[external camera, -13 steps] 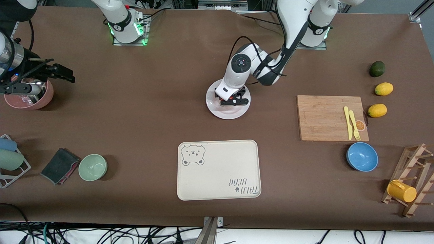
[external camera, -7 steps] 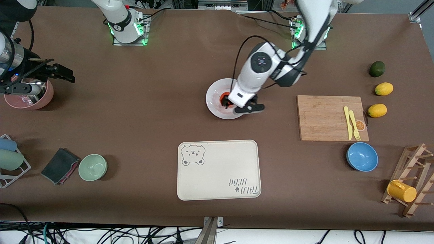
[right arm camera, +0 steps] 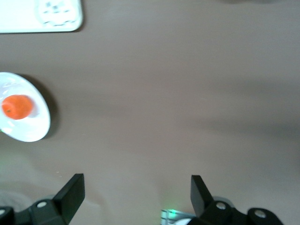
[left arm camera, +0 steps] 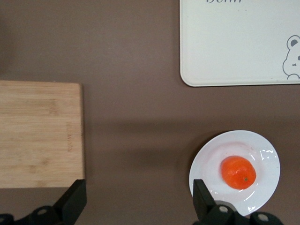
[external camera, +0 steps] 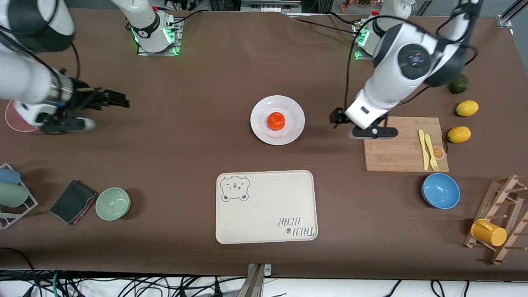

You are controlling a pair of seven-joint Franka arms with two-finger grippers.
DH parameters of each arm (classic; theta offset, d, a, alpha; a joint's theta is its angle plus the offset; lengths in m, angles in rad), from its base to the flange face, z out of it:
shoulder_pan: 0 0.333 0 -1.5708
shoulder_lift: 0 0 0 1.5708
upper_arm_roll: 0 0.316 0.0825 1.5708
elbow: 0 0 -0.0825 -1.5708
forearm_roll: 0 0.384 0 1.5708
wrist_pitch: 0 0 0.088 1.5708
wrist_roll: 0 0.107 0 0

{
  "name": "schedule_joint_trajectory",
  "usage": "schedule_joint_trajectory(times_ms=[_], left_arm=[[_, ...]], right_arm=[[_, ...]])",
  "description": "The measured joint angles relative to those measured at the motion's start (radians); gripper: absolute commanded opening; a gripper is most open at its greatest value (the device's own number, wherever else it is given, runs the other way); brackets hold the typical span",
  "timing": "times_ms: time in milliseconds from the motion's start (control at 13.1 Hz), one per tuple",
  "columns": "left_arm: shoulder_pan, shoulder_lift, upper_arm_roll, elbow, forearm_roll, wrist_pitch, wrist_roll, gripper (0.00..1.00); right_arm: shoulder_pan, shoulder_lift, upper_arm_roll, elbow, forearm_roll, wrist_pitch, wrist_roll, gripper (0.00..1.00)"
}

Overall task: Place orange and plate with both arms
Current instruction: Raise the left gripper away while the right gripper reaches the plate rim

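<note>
Since half a second ago the left arm has swung away from the plate toward its own end of the table, leaving the orange uncovered, and the right arm has come in from the table's edge toward the middle.

The bear-print tray (external camera: 266, 206) lies at six o'clock from the plate (external camera: 295, 110), nearer the front camera, with a band of bare cloth between them. The cutting board (external camera: 396, 142) lies at three o'clock from the plate.

The plate sits mid-table, and the orange (external camera: 276, 121) rests at its centre, upright and free of any grip.

The left gripper (external camera: 358, 123) hangs over the cloth at the cutting board's edge, fingers spread wide and empty; the plate is at nine o'clock from it and fairly near. The right gripper (external camera: 108, 99) is over bare cloth, also wide and empty, with the plate at three o'clock and well apart. The plate's next carry would likely fall to whichever arm closes in; the left is nearer.
</note>
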Motion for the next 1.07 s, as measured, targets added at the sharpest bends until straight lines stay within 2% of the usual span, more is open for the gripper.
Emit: schedule_joint_trajectory(times_ms=[229, 457, 686, 838, 914, 1067], left_arm=[[0.068, -0.054, 0.031, 0.102, 0.037, -0.204, 0.117, 1.0], [0.111, -0.06, 0.055, 0.203, 0.091, -0.298, 0.175, 1.0], [0.11, -0.059, 0.115, 0.272, 0.098, -0.347, 0.236, 1.0], [0.098, -0.058, 0.174, 0.292, 0.098, -0.363, 0.283, 1.0], [0.074, -0.057, 0.2, 0.293, 0.097, -0.364, 0.289, 1.0], [0.034, -0.05, 0.214, 0.298, 0.097, -0.364, 0.289, 1.0]], right_arm=[[0.121, 0.108, 0.003, -0.019, 0.118, 0.144, 0.016, 1.0], [0.197, 0.181, 0.016, -0.149, 0.346, 0.413, 0.032, 1.0], [0.224, 0.195, 0.144, -0.339, 0.479, 0.768, 0.033, 1.0], [0.23, 0.198, 0.245, -0.441, 0.647, 0.968, 0.021, 1.0], [0.234, 0.198, 0.283, -0.47, 0.726, 1.017, 0.0, 1.0], [0.236, 0.202, 0.31, -0.503, 0.86, 1.034, -0.077, 1.0]])
